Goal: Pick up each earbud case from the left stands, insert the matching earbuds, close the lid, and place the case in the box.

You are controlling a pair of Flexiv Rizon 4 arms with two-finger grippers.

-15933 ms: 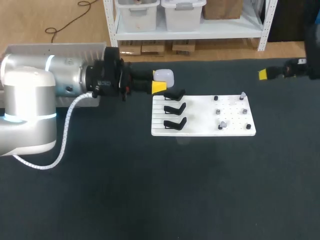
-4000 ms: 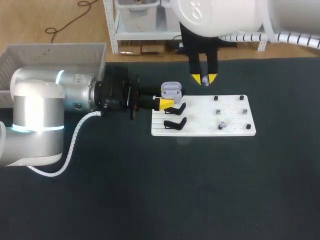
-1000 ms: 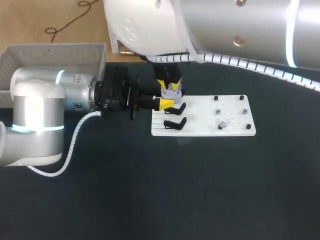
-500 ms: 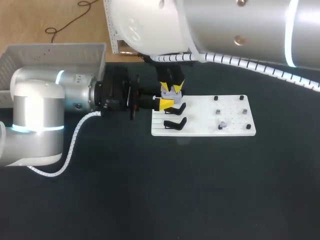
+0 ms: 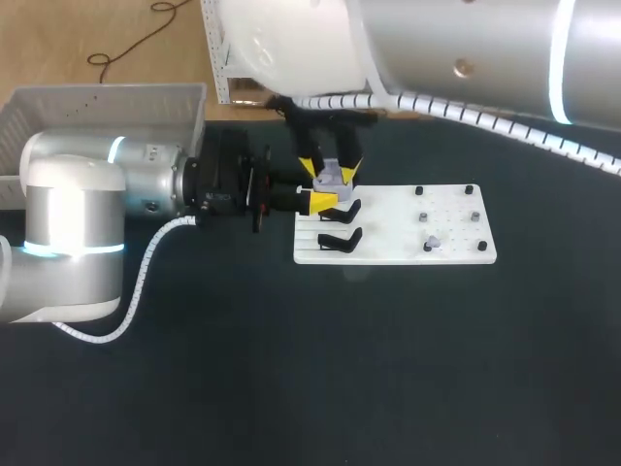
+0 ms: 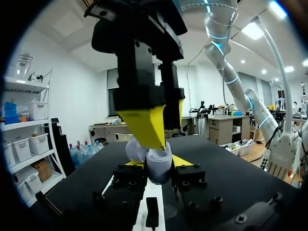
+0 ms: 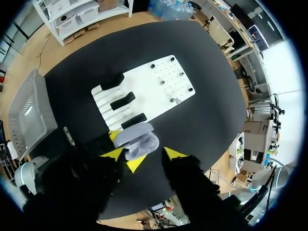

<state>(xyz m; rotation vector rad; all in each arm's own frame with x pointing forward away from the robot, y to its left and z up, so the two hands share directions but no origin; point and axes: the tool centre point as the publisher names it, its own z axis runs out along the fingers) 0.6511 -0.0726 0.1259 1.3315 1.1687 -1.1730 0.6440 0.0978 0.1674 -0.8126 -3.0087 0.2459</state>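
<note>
While the left gripper (image 6: 156, 163) clamps the open pale-lilac plastic earbud case (image 7: 137, 139) above the flat white board (image 5: 456, 248), the right gripper (image 7: 143, 154) hovers over it, fingers apart; lid-closing and boxing apparently remain.

The right gripper (image 5: 327, 171) leaves most of the case (image 5: 330, 179) in view, but I cannot tell what sits inside. The right arm (image 5: 456, 49) runs off the far edge. The bits on the board (image 5: 388, 250) are black L-shaped holders and small pegs.
</note>
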